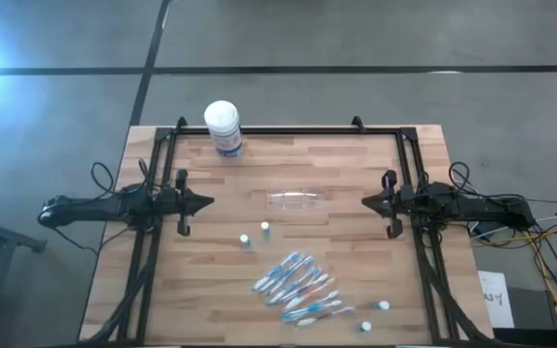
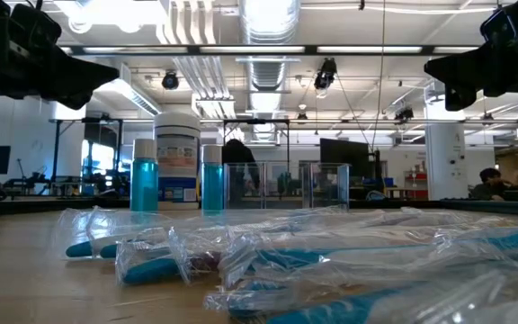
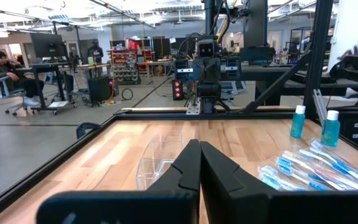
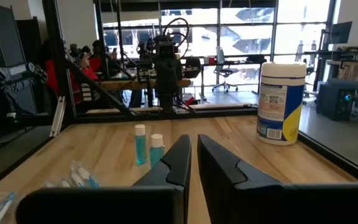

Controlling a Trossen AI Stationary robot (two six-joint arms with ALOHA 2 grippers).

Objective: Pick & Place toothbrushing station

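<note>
A clear plastic box with compartments stands at the table's middle, between my two grippers; it also shows in the left wrist view (image 3: pixel 156 159). Several wrapped blue-white toothbrushes (image 1: pixel 299 288) lie in a loose heap toward the near edge. Two blue tubes with white caps (image 1: pixel 265 230) (image 1: pixel 246 239) stand upright near the middle. Two more small tubes stand near the heap's right end. My left gripper (image 1: pixel 207 202) is shut and empty, left of the box. My right gripper (image 1: pixel 366 201) is shut and empty, right of the box. Both hang above the table.
A white-lidded canister with a blue label (image 1: pixel 222 127) stands at the far edge, left of centre. A black frame (image 1: pixel 288 130) runs along the table's far edge and both sides. Bare wood lies at the near left (image 1: pixel 177 290).
</note>
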